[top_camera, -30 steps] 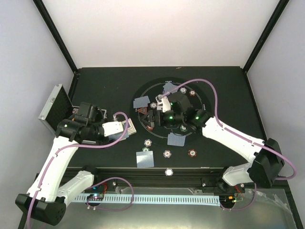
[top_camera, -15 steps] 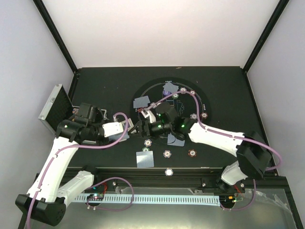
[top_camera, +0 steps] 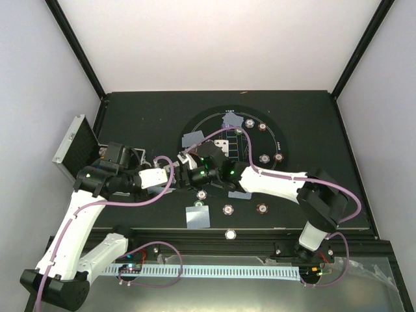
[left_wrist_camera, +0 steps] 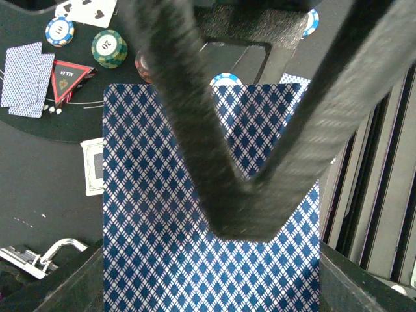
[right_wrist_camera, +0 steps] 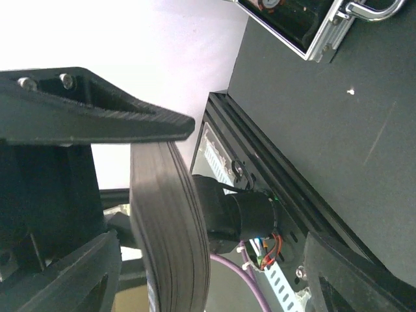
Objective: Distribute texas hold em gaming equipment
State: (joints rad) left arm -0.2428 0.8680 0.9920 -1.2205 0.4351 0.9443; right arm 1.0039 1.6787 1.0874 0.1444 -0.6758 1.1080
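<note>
My left gripper point(top_camera: 168, 173) is shut on a deck of blue-diamond-backed playing cards point(left_wrist_camera: 156, 214), which fills the left wrist view between its fingers point(left_wrist_camera: 71, 283). My right gripper point(top_camera: 184, 170) is open right at the deck. One of its black fingers point(left_wrist_camera: 247, 195) lies across the top card, and the deck's edge point(right_wrist_camera: 169, 227) stands between its jaws. Dealt cards point(top_camera: 193, 138) and striped chips point(top_camera: 228, 209) lie on and around the round mat point(top_camera: 279, 133). The red triangle marker point(left_wrist_camera: 67, 75) sits beside a green chip point(left_wrist_camera: 108, 47).
The open silver case point(top_camera: 73, 144) stands at the left edge behind my left arm, its latch point(right_wrist_camera: 367, 8) in the right wrist view. A white button disc point(top_camera: 230, 234) lies at the front rail. Two more cards point(top_camera: 198, 216) lie near the front.
My right arm has swung left from the round mat's centre to the deck in my left gripper. The left gripper has shifted slightly with the deck held.
</note>
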